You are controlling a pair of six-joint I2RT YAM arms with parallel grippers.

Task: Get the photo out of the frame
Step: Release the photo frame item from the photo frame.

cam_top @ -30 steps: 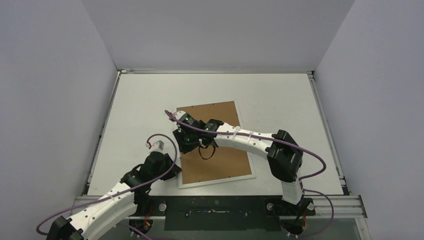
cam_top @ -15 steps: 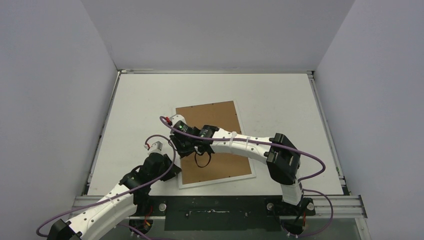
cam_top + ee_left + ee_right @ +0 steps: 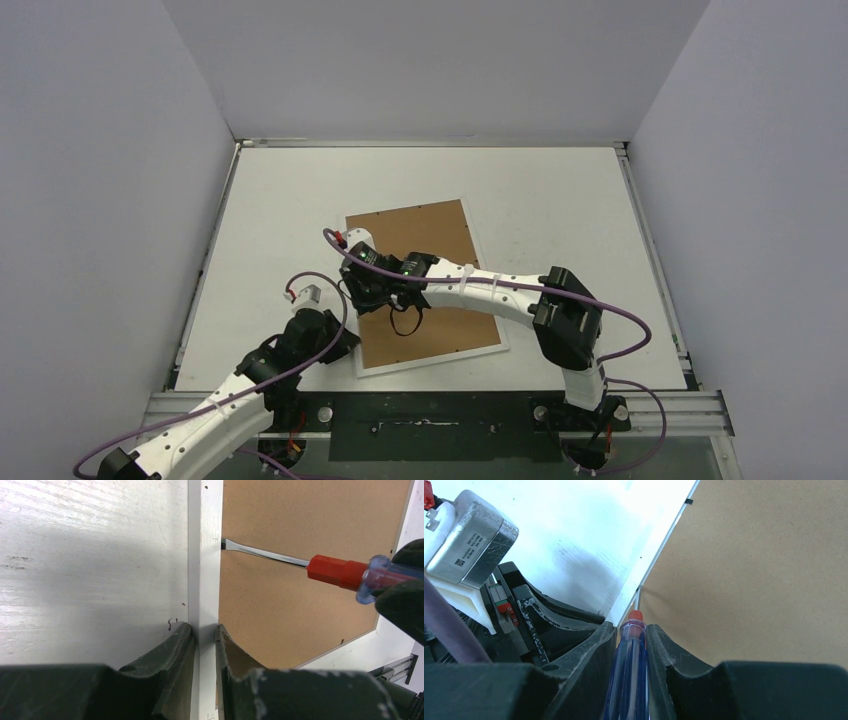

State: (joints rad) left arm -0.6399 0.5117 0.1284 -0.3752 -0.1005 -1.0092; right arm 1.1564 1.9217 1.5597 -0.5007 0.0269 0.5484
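The left arm [image 3: 215, 405] lies low and reaches from the near left corner toward the middle. The left pincer [image 3: 204, 630] is squeezed tight on the edge of the frame [image 3: 205, 540]. The right arm [image 3: 500, 290] goes up, bends, then stretches left across the middle. The right pincer [image 3: 630, 626] is closed around the screwdriver [image 3: 630, 675].

— Is your top view bright?
— Yes, soft even light, with only faint shadows.
— And your wrist views?
— On the right one the table [image 3: 574, 520] glares white. On the left one a grey shadow lies on it. Your near fingers [image 3: 170, 672] look blurry.
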